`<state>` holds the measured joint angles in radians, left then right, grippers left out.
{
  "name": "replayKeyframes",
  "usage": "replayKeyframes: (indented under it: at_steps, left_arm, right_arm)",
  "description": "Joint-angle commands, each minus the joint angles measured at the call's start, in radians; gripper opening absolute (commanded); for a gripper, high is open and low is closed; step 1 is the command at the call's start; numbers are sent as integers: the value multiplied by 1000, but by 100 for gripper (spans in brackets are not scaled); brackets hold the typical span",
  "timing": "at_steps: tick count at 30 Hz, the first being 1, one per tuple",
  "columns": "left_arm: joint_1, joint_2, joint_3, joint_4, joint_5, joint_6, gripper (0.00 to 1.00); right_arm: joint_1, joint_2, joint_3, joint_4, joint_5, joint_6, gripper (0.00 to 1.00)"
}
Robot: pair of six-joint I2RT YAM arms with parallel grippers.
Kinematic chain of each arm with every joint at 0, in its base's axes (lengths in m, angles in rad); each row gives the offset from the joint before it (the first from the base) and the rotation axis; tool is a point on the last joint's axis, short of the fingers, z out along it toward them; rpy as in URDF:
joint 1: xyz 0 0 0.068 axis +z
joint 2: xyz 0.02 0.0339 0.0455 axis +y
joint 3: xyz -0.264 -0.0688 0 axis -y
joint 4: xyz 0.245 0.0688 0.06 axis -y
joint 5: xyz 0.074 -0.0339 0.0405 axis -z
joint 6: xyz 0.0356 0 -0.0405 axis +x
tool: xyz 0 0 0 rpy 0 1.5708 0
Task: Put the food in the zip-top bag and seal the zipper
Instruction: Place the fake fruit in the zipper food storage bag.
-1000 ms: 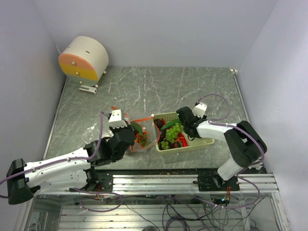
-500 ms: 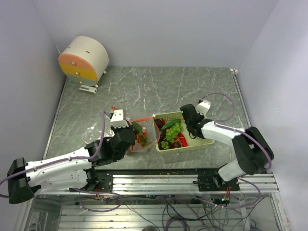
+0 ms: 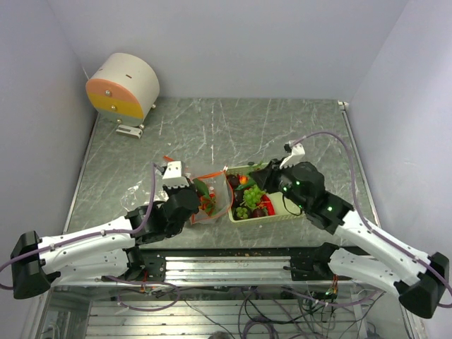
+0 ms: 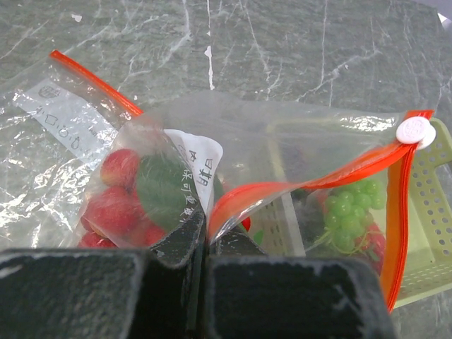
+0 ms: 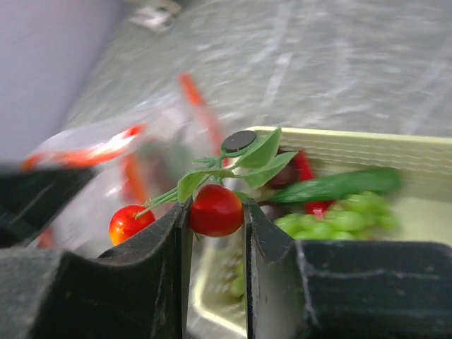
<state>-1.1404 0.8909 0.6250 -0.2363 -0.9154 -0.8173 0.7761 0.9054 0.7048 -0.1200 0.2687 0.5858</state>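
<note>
My left gripper (image 4: 205,229) is shut on the near edge of the zip-top bag (image 4: 233,134) and holds its mouth open beside the basket; from above the gripper (image 3: 192,195) is at the bag's left side. The orange-red zipper (image 4: 318,182) ends at a white slider (image 4: 415,130). Red strawberries (image 4: 116,205) lie inside the bag. My right gripper (image 5: 216,212) is shut on a red cherry-tomato sprig (image 5: 216,209) with green leaves. It holds the sprig above the left end of the pale green basket (image 5: 339,140), close to the bag (image 3: 214,196). Green grapes (image 5: 339,215) remain in the basket.
A second clear bag (image 4: 63,113) with a white label lies flat left of the held one. The basket (image 3: 286,213) sits front centre. A round white, orange and yellow object (image 3: 123,86) stands at the back left. Walls enclose the marbled table on three sides.
My right arm has lifted out of the basket with the red sprig and swung left toward the bag. My left gripper has held the bag in the same place.
</note>
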Motion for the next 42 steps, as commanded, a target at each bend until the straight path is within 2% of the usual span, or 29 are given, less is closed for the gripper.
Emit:
replayKeyframes:
  at_steps: [1, 4, 10, 15, 19, 23, 26, 27, 30, 31, 35, 39, 42]
  left_arm:
    - [-2, 13, -1, 11, -5, -7, 7]
    - [-3, 20, -3, 12, 2, -15, 7]
    - [-3, 39, 12, -3, -2, -23, 7]
    - [-3, 37, 24, 3, 3, -16, 7]
    - [-3, 37, 26, 9, 2, -10, 7]
    - [-2, 53, 28, 20, 8, -7, 7]
    - [-2, 61, 31, 21, 17, -6, 7]
    - [-2, 62, 31, 18, 16, -5, 7]
    - [-2, 53, 27, 18, 14, -5, 7]
    - [-4, 50, 23, 18, 12, -6, 7]
    - [-3, 49, 10, 32, 16, -6, 7]
    - [-3, 61, 17, 22, 14, -11, 7]
    - [-3, 53, 18, 18, 12, -11, 7]
  right_arm:
    - [32, -113, 11, 58, -447, -173, 0]
    - [35, -140, 12, 69, -632, -204, 0]
    - [39, -95, -16, 138, -823, -202, 0]
    - [47, 12, -21, 192, -786, -192, 0]
    - [61, 111, 6, 208, -685, -183, 2]
    - [88, 231, 58, 229, -540, -169, 13]
    - [118, 308, 103, 229, -462, -168, 25]
    - [127, 322, 113, 230, -450, -170, 32]
    - [154, 332, 130, 225, -398, -178, 71]
    - [158, 325, 132, 218, -369, -180, 79]
    - [163, 277, 134, 178, -327, -193, 88]
    - [163, 177, 126, 104, -246, -192, 89]
    - [163, 88, 110, 0, -90, -157, 89]
